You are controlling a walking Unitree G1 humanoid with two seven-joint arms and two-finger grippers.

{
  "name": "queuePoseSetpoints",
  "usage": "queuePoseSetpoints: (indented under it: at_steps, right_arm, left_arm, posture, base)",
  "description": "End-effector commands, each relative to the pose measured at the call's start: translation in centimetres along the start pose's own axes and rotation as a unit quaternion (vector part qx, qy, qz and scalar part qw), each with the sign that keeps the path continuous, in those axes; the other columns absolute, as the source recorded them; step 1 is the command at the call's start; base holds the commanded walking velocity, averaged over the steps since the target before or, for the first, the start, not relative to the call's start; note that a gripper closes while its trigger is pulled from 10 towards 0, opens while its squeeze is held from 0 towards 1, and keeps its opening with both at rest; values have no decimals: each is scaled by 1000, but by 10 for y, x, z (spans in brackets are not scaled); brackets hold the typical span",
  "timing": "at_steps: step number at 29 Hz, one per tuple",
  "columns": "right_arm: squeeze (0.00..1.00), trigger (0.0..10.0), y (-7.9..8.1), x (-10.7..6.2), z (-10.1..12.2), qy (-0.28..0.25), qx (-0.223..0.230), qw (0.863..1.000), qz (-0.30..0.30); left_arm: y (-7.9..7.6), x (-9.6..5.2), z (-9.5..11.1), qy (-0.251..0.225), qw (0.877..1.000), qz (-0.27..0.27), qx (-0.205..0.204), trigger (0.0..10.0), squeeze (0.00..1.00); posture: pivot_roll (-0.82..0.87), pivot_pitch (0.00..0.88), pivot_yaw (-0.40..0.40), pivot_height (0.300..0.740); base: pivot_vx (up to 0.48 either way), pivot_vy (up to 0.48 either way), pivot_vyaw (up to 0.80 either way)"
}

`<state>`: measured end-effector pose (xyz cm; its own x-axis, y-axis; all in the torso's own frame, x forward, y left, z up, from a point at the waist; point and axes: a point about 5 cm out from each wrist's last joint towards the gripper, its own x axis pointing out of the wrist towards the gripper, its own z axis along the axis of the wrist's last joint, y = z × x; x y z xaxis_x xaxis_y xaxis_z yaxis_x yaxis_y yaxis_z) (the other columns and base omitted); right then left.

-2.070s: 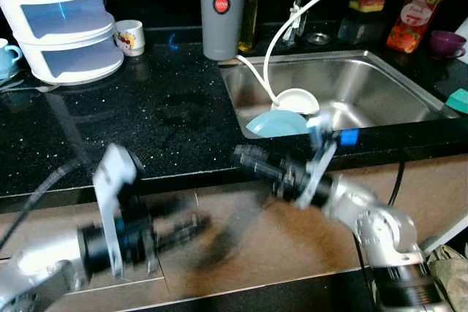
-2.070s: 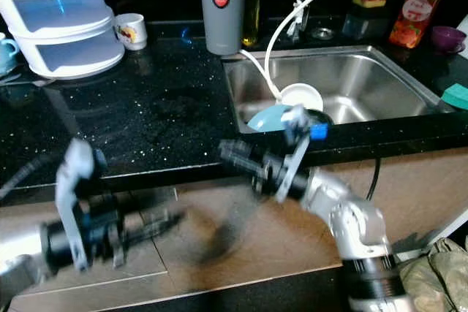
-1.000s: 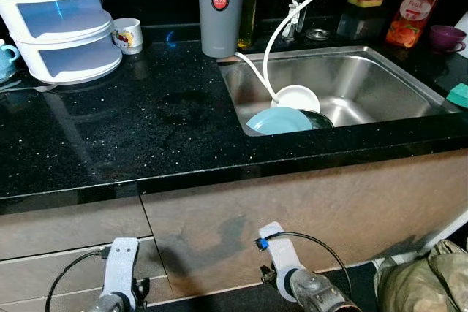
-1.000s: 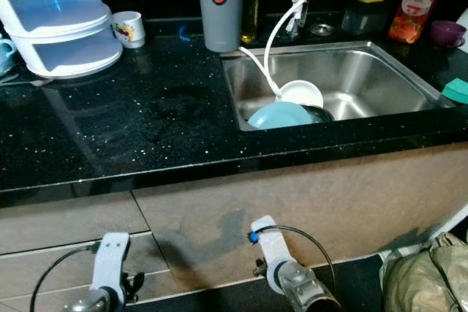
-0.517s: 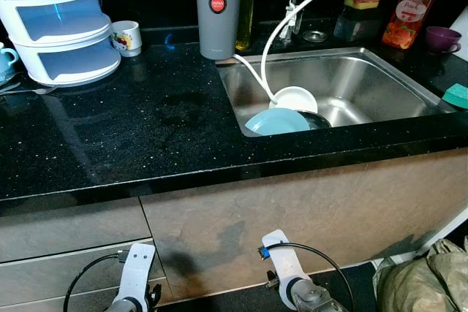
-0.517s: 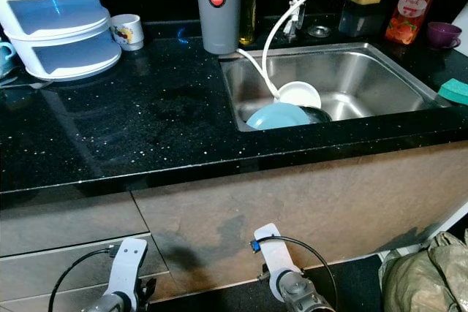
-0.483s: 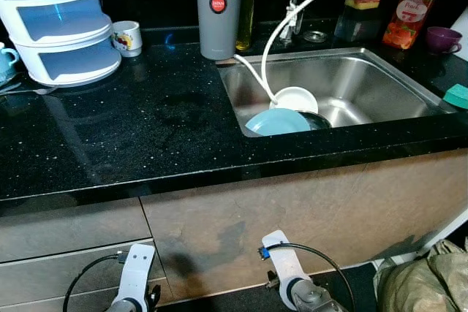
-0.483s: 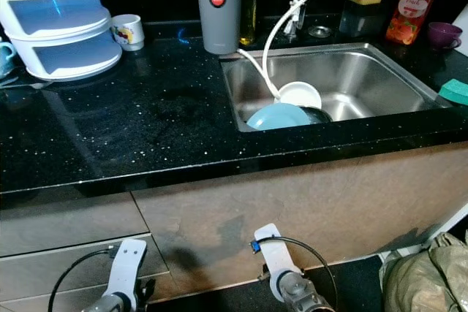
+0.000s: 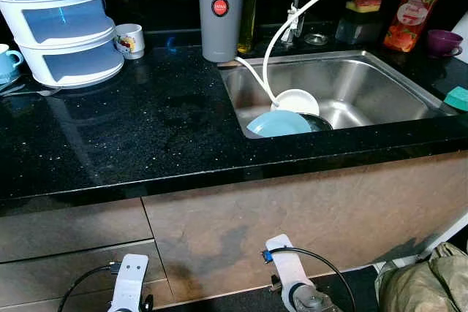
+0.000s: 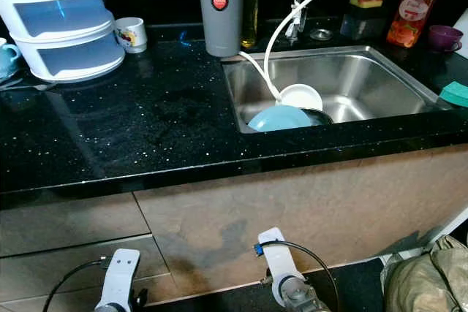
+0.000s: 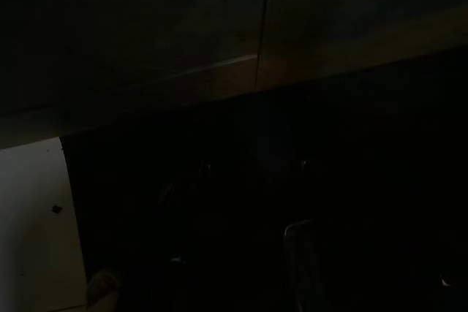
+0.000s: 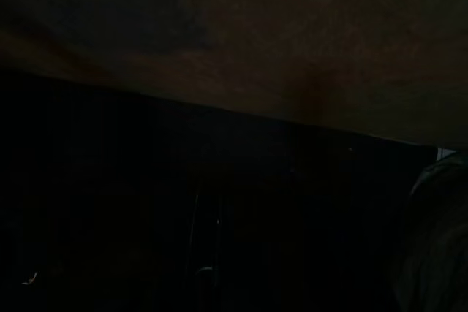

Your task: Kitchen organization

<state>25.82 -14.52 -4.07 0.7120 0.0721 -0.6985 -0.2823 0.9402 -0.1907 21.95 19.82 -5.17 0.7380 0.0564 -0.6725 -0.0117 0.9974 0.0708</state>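
Both arms hang low in front of the cabinet: the left arm (image 9: 129,286) shows its white wrist bracket at the lower edge of the head views, and the right arm (image 9: 287,277) shows a similar bracket with a black cable looped beside it. The left tool and the right tool are only partly visible in the head views, and the two wrist views are so dark that I cannot tell how far either tool's fingers are parted or whether they hold anything; only a brown cabinet front (image 11: 219,27) can be made out there. Above the arms runs the black speckled desk (image 9: 146,129), with brown cabinet panels beneath it. Set into the desk on the right is a steel sink (image 9: 365,85). In the sink's near left corner lies a light blue plate (image 9: 278,123), with a white bowl (image 9: 295,100) just behind it and touching it, and a dark dish (image 9: 319,121) partly hidden beside them. A white hose (image 9: 292,23) curves from the tap down to the bowl. A grey water dispenser (image 9: 219,11) stands upright at the sink's far left corner. Further left are a small printed mug (image 9: 131,39) and a stacked white food container (image 9: 62,23) with blue tinted tiers. An orange pouch (image 9: 409,16) and a purple cup (image 9: 442,40) stand behind the sink, and a teal sponge (image 9: 458,98) lies at its right rim.
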Motion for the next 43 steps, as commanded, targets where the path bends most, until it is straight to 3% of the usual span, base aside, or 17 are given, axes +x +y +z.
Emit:
queuePoseSetpoints:
  at_steps: [1, 9, 16, 19, 29, 30, 34, 39, 43]
  right_arm:
    - [0, 10000, 2, 0, -3, 4, 0, 1000, 4]
    - [0, 10000, 5, -1, -8, 3, 21, 1000, 6]
    - [0, 10000, 3, -2, -12, 3, 23, 1000, -8]
    - [0, 10000, 2, -3, -12, 1, 28, 1000, -9]
    - [0, 10000, 1, -3, -15, 14, 40, 999, -12]
    - [0, 10000, -2, -3, -14, 11, 12, 1000, -17]
    - [0, 10000, 3, -2, -14, 15, -6, 1000, 5]
    - [0, 10000, 4, -2, -10, 6, 5, 1000, 4]
    - [0, 10000, 1, -1, -5, -5, 39, 999, 0]
  left_arm:
    - [1, -1, -5, 6, 1000, 4, -4, 10000, 0]
    - [7, -4, -19, 32, 999, 0, -28, 10000, 0]
    - [7, -4, -19, 18, 1000, -3, 7, 10000, 0]
    - [8, -3, -21, 26, 1000, 13, -11, 10000, 0]
    - [17, -4, -16, -6, 998, 35, -48, 10000, 0]
    - [16, -4, -16, -11, 997, 34, -65, 10000, 27]
    - [17, -5, -17, -15, 997, 29, -75, 10000, 31]
    - [20, -7, -9, -61, 995, 52, -52, 10000, 20]
    - [18, -7, -11, -44, 996, 51, -61, 10000, 0]
  posture:
    - [12, 81, 1, 740]
    - [6, 84, 14, 740]
    - [0, 85, 28, 740]
    - [9, 88, 22, 740]
    - [5, 98, 24, 740]
    - [12, 99, 14, 740]
    - [12, 108, 25, 740]
    - [19, 103, 2, 740]
    - [26, 103, -8, 740]
  base:
    - [0, 0, 0]
    - [0, 0, 0]
    - [0, 0, 0]
    - [0, 0, 0]
    - [0, 0, 0]
    - [0, 0, 0]
    - [0, 0, 0]
    - [0, 0, 0]
    - [0, 0, 0]
